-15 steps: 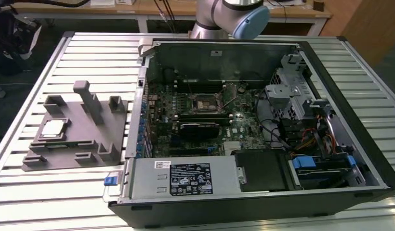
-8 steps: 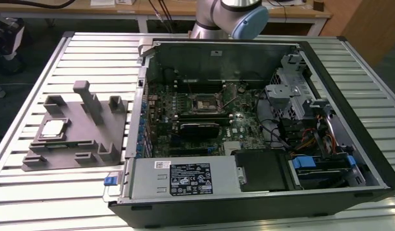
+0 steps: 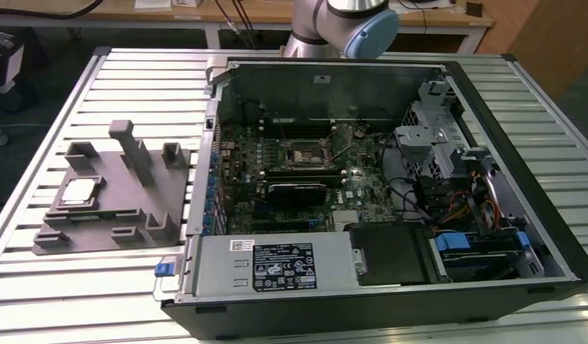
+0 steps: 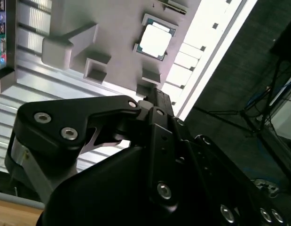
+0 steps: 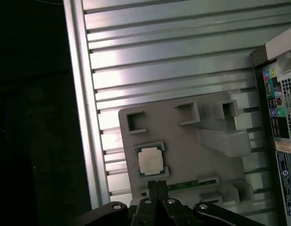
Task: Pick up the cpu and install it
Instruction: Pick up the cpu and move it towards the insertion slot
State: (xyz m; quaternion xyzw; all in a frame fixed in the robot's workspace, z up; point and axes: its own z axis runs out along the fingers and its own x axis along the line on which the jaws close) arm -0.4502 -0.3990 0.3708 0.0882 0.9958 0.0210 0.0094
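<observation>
The small square silver-topped cpu [image 3: 79, 190] [image 4: 155, 40] [image 5: 150, 160] is being cradled in the grey plastic fixture block [image 3: 110, 213] [image 4: 118, 43] [image 5: 185, 143] beside the open black computer case [image 3: 371, 315]. The jaws of the black gripper [image 5: 157, 185] [image 4: 155, 95] are being pressed together, empty, well apart from it.

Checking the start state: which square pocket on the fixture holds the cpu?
The one at the exterior view's left of the fixture, holding the silver cpu; the other square pockets sit empty.
</observation>
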